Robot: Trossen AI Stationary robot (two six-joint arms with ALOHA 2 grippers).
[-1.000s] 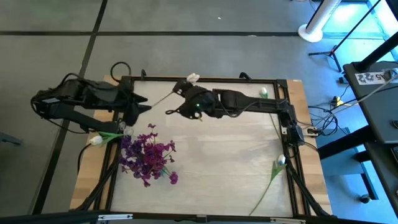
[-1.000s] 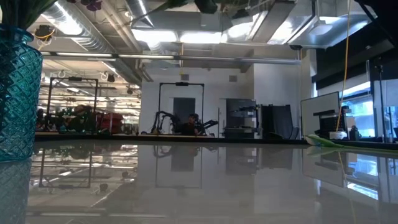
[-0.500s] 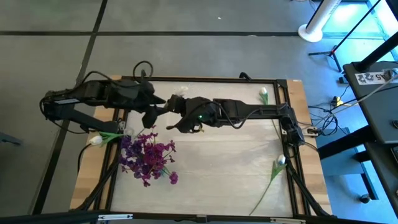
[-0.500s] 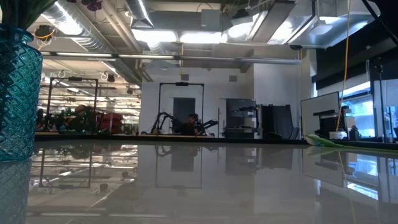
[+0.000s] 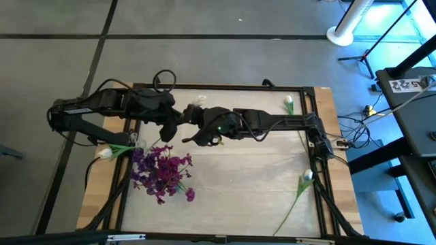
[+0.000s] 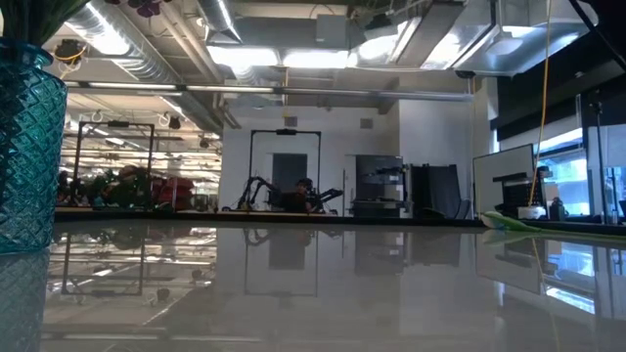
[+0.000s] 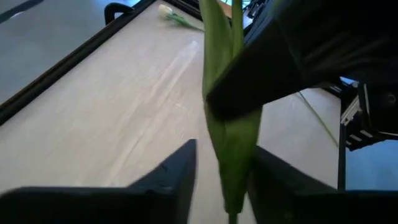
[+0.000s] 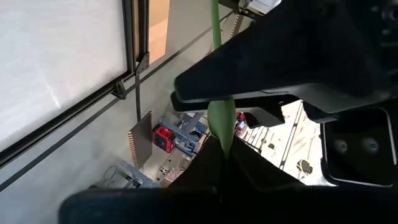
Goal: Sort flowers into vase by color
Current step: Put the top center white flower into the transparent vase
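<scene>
A white tulip bud [image 5: 197, 100] on a long green stem [image 7: 225, 124] is held above the table's far left part by my right gripper [image 5: 193, 117], which is shut on it. My left gripper [image 5: 172, 126] is right beside it. It is open, with one finger on each side of the same stem [image 7: 227, 186]. Purple blooms [image 5: 161, 170] stand in a teal glass vase [image 6: 24, 147] near the left edge. Two white tulips [image 5: 289, 102] [image 5: 305, 178] lie on the table at the right, and another [image 5: 105, 153] shows at the left edge. My right gripper pinches the tulip's green stem [image 8: 221, 121] between its two fingers, which lie across it. The flower is lifted clear of the table, its bud toward the far edge. Whether my left gripper's fingers [image 7: 264, 174] touch the stem, I cannot tell.
A black frame [image 5: 225, 87] runs round the pale wooden table top. Cables and the arm's base [image 5: 320, 146] sit at the right edge. Bare board [image 5: 238, 184] lies between the vase and the right-hand tulips.
My left gripper has moved toward the table's right edge, up to the right gripper and the stem. My right gripper has carried the tulip toward the left and near edges. The bud now sits farther left than before.
</scene>
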